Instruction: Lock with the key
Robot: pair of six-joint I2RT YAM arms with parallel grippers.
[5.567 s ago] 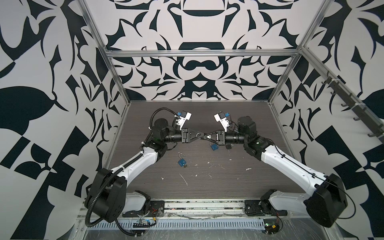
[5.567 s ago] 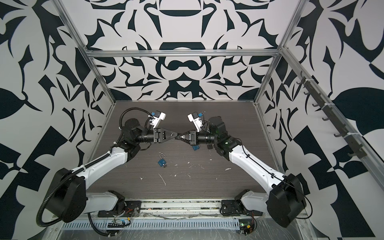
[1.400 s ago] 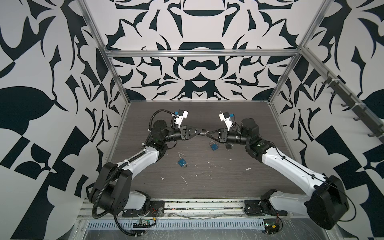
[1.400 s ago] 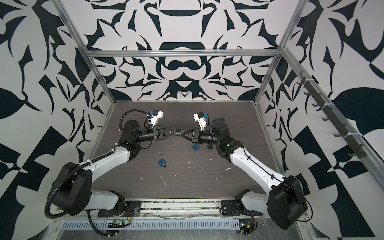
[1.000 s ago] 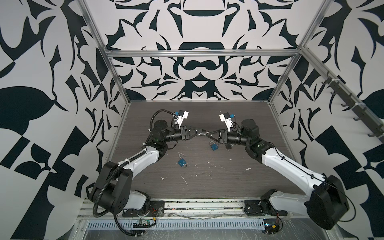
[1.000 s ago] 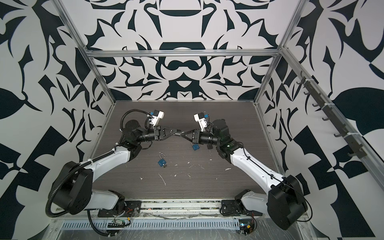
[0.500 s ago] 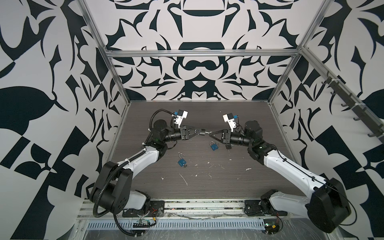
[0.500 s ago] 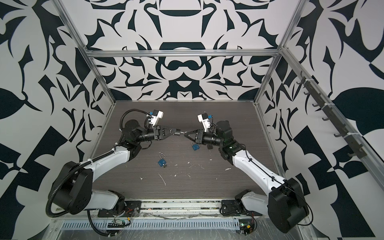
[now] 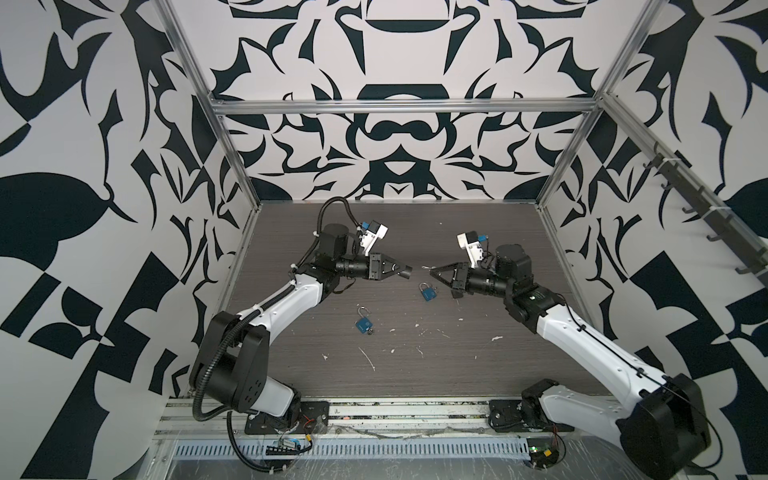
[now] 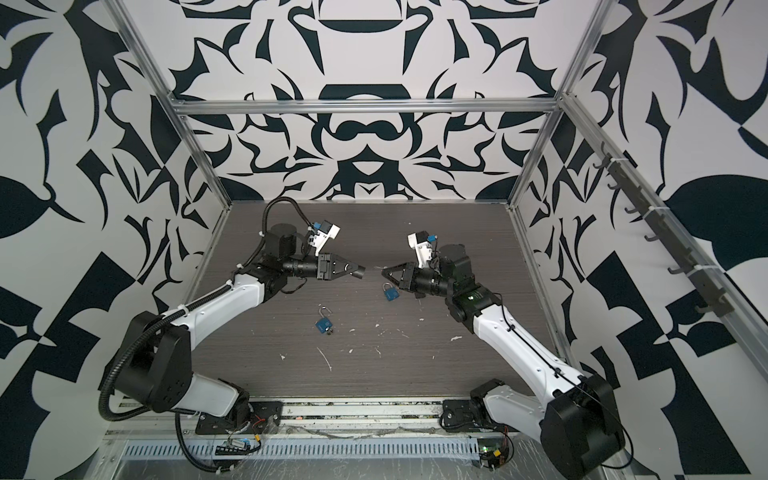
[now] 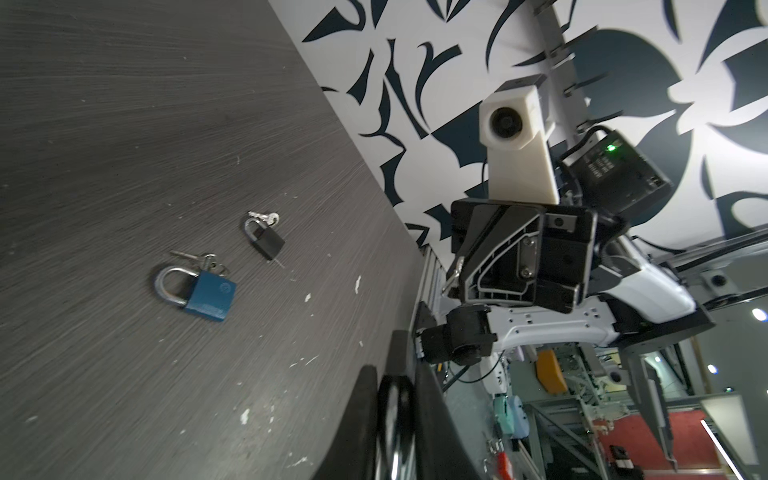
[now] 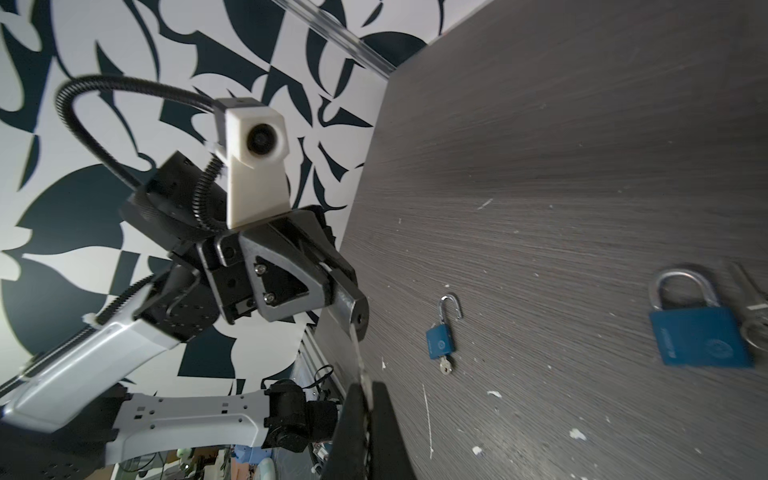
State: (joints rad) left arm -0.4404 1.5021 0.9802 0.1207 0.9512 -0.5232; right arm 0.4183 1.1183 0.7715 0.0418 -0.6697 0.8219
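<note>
The left hand is clamped on a small dark padlock and, facing it just apart, the right hand pinches a silver key above a shut blue padlock on the surface.

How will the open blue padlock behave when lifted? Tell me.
The open blue padlock looks like solid metal: probably rigid and heavy for its size. Its shackle stands swung open, so it may swivel if gripped there. Lying flat with a key in its base, it would likely slide, not roll.
</note>
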